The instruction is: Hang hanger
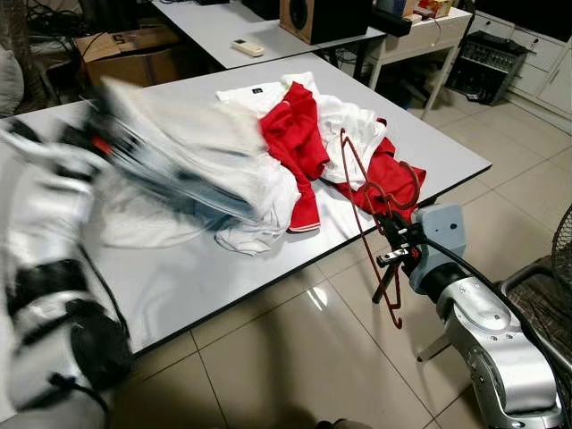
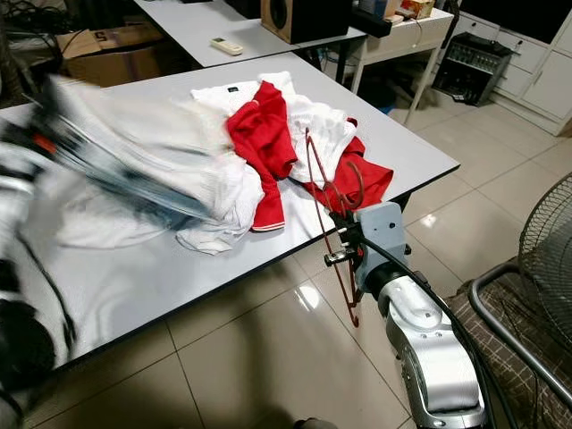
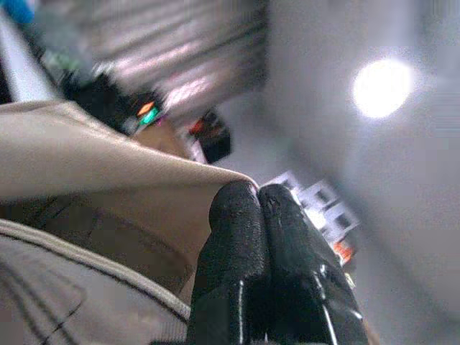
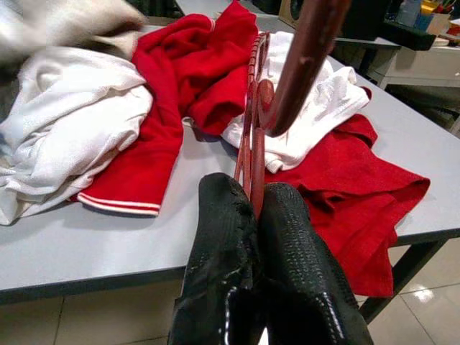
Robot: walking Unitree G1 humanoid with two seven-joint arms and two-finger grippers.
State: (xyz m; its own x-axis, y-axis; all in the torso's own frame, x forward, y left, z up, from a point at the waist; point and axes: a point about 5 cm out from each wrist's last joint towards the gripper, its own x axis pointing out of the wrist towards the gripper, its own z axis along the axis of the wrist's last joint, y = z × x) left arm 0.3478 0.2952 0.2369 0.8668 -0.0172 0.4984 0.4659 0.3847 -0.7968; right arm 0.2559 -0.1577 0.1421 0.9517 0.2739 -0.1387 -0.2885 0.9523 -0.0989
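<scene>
A dark red hanger hangs over the floor just off the table's front right edge, with my right gripper shut on it. In the right wrist view the fingers pinch its bar below the hook. My left arm, blurred at the left, lifts a pale white garment over the table. The left gripper is shut on that cloth. A red shirt, a white shirt and another red piece lie heaped on the grey table.
Behind stands a second table with a remote and a speaker. A cardboard box sits at the back left. A fan and a dark metal frame stand at my right over tiled floor.
</scene>
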